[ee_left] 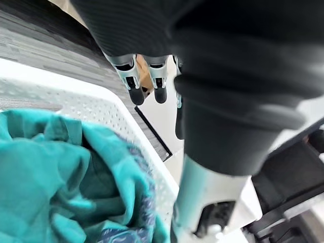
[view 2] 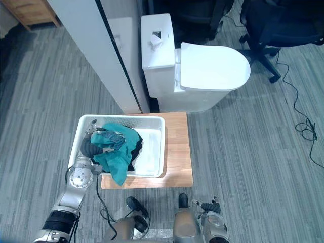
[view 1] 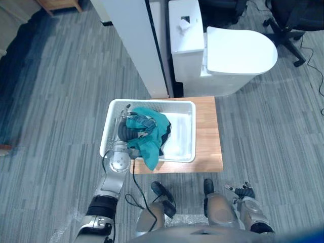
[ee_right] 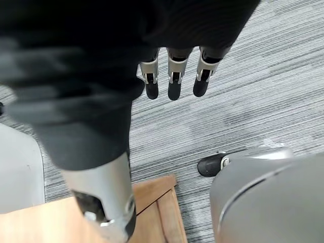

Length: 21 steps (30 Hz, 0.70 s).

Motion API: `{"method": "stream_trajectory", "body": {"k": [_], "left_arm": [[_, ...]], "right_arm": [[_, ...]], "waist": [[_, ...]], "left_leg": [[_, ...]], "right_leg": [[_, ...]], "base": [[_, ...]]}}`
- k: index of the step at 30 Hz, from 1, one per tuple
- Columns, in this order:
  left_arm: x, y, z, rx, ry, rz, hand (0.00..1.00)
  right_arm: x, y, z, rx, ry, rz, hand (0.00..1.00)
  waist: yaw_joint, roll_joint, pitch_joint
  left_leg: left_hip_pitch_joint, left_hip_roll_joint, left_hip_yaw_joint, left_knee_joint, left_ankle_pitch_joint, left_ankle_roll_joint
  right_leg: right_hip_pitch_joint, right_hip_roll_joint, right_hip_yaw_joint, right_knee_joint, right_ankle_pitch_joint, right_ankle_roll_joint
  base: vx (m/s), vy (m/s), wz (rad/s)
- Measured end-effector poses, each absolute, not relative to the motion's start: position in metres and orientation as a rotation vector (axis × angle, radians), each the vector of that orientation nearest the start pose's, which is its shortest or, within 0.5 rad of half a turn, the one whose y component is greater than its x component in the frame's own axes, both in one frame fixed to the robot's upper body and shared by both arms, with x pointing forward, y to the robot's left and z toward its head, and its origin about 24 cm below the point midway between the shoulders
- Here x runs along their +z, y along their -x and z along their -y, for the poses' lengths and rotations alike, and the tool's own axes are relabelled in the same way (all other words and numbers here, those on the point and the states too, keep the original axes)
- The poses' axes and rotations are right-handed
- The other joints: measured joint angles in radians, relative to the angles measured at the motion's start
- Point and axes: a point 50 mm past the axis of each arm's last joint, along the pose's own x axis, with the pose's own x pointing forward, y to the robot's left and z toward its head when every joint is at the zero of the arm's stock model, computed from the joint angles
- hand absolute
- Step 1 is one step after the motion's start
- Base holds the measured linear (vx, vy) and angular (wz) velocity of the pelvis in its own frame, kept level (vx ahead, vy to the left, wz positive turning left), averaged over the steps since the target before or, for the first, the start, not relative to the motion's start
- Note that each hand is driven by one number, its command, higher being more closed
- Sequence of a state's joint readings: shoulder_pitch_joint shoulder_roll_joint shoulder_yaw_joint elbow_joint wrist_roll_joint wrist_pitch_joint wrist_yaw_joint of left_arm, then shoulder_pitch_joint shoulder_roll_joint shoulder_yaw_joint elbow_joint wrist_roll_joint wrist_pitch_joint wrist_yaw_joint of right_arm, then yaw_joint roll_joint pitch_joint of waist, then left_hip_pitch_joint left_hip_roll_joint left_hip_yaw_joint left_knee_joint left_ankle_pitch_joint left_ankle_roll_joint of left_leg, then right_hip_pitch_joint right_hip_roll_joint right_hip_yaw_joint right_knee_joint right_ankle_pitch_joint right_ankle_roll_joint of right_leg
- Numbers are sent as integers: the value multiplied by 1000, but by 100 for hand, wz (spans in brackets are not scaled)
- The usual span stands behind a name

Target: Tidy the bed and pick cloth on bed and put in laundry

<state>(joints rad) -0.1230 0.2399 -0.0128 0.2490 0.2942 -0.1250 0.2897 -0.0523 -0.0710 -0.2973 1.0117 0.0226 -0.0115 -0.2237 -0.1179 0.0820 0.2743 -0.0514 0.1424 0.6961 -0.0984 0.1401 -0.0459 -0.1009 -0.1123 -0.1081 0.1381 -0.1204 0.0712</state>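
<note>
A teal cloth [view 1: 148,132] with a dark patterned piece lies bunched in the white laundry basket [view 1: 183,139], one corner hanging over the basket's front rim. In the left wrist view the cloth [ee_left: 61,187] sits below my straight fingers [ee_left: 134,83], which hold nothing. My left hand [view 1: 123,130] reaches into the basket's left side, right beside the cloth, and is open. Low at the right, my right hand [view 1: 245,192] hangs over the grey floor; its fingers [ee_right: 172,83] are straight and empty.
The basket stands on a low wooden table [view 1: 206,139]. Behind it are a white toilet [view 1: 238,55] and a white panel [view 1: 134,45]. A black office chair [view 1: 296,20] stands at the far right. Grey striped carpet lies all around.
</note>
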Motion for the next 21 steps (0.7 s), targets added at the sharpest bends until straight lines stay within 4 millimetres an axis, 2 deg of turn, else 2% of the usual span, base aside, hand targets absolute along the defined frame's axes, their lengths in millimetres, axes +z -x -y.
{"method": "stream_trajectory", "body": {"k": [5,12,14,15,16,17,18,20,21], "left_arm": [[46,-273,-220,336,-517,86,0],[53,-266,-250,525,-423,104,0],[73,-256,-299,679,-474,132,0],[108,-245,-359,865,-413,191,0],[127,-241,-381,933,-387,232,0],[158,-228,-412,1034,-371,306,0],[176,-218,-435,1093,-364,343,0],[180,-206,-457,1156,-293,332,0],[165,-199,-464,1187,-248,280,0]], "right_arm": [[-146,-125,232,-518,15,-1003,0],[-151,-106,231,-514,22,-1048,0],[-151,-108,232,-500,22,-1044,0],[-151,-104,235,-488,7,-1048,0],[-151,-102,236,-486,6,-1053,0],[-152,-98,237,-484,7,-1060,0],[-152,-95,238,-476,14,-1067,0],[-151,-97,238,-452,29,-1059,0],[-151,-97,238,-444,33,-1055,0]], "waist": [[4,5,-32],[29,-10,-65],[37,-24,-75],[49,-37,-83],[57,-43,-87],[69,-53,-102],[83,-57,-118],[84,-53,-126],[89,-47,-142]], "left_leg": [[0,-5,-58,-6,12,14],[-1,-22,-114,-7,4,12],[-2,-23,-114,-7,3,11],[1,-20,-115,-6,10,19],[3,-20,-115,-6,10,20],[3,-21,-117,-6,10,20],[6,-25,-129,-6,10,20],[17,-28,-147,-7,9,19],[17,-32,-159,-8,5,13]], "right_leg": [[26,-11,-46,-18,-7,-6],[78,-24,-98,-57,-4,3],[88,-22,-99,-74,17,5],[106,-17,-101,-89,32,5],[109,-17,-102,-89,32,5],[111,-15,-105,-88,32,5],[119,-15,-109,-91,32,5],[147,-22,-127,-100,30,3],[148,-25,-130,-105,27,1]], "base": [[-132,7,25],[-20,12,24],[65,-14,3],[90,-26,1],[113,-28,9],[103,-20,14],[104,-16,19],[64,-9,29],[26,2,22]]}}
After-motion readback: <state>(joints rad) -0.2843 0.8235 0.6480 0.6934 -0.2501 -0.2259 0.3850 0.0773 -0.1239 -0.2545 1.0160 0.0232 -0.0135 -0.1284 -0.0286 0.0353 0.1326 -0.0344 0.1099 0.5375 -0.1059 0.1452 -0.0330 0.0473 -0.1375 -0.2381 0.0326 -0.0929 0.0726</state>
